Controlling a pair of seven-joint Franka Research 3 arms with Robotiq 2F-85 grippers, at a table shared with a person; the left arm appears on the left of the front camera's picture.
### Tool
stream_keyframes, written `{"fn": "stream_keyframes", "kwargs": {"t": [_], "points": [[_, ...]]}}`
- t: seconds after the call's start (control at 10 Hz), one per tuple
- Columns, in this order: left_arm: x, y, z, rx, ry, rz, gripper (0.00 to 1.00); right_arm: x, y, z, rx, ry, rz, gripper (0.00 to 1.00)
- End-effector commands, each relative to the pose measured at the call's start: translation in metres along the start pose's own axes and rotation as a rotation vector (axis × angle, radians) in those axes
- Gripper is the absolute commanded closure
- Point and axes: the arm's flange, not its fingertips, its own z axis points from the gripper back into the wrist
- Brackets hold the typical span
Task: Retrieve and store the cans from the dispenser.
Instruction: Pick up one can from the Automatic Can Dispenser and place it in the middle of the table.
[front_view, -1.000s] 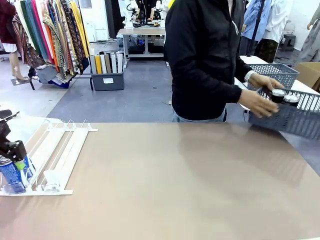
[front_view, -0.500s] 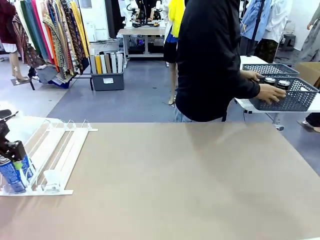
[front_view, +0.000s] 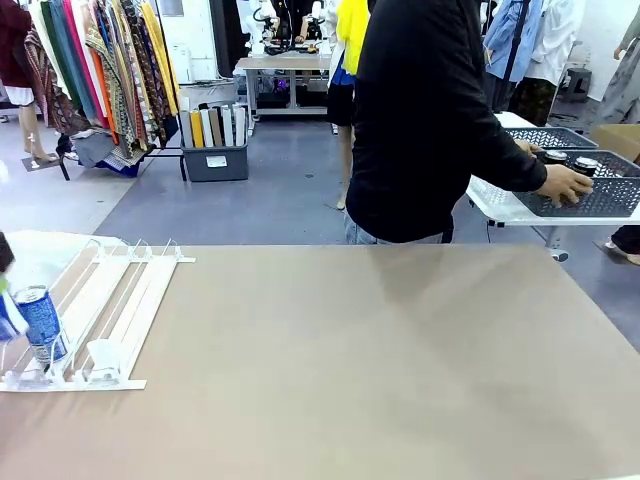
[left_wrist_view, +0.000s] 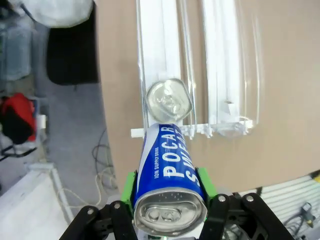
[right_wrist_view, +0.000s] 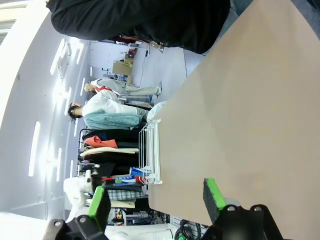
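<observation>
In the left wrist view my left gripper (left_wrist_view: 167, 184) is shut on a blue can (left_wrist_view: 169, 167) with white lettering, its green pads (left_wrist_view: 131, 185) pressed on both sides. It hangs just off the front end of the white-and-clear dispenser (left_wrist_view: 220, 75). Below it a second can (left_wrist_view: 169, 100) shows its silver top in the left lane, against the front stop. From the front this blue can (front_view: 40, 322) hangs by the dispenser (front_view: 120, 300) at the table's left. My right gripper (right_wrist_view: 155, 197) is open above bare table, far from the dispenser (right_wrist_view: 150, 150).
A person in a black top stands at the far side, turned right, one hand (front_view: 565, 185) on a grey mesh basket (front_view: 610, 195) holding black cans (front_view: 587, 163) on a white side table. The brown table (front_view: 380, 350) spreads wide to the right of the dispenser.
My left gripper has lifted its blue can up and left, almost out of the front view. Another can now stands at the lane's front stop. The person carried the basket right onto the side table.
</observation>
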Motion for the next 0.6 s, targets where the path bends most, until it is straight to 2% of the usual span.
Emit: {"fn": "stream_keyframes", "kwargs": {"t": [0.0, 0.3, 0.4, 0.5], "points": [[-0.002, 0.003, 0.058, -0.004, -0.1, -0.039, 1.0, 0.0, 0.003, 0.001, 0.019, -0.006, -0.002, 0.0], [-0.021, 0.025, 0.117, -0.059, -0.278, 0.007, 1.0, 0.0, 0.003, 0.001, 0.019, -0.006, -0.002, 0.0], [-0.025, 0.036, 0.125, -0.075, -0.302, 0.036, 1.0, 0.0, 0.003, 0.001, 0.019, -0.006, -0.002, 0.0], [-0.024, 0.043, 0.124, -0.104, -0.286, 0.043, 1.0, 0.0, 0.003, 0.001, 0.019, -0.006, -0.002, 0.0]]}}
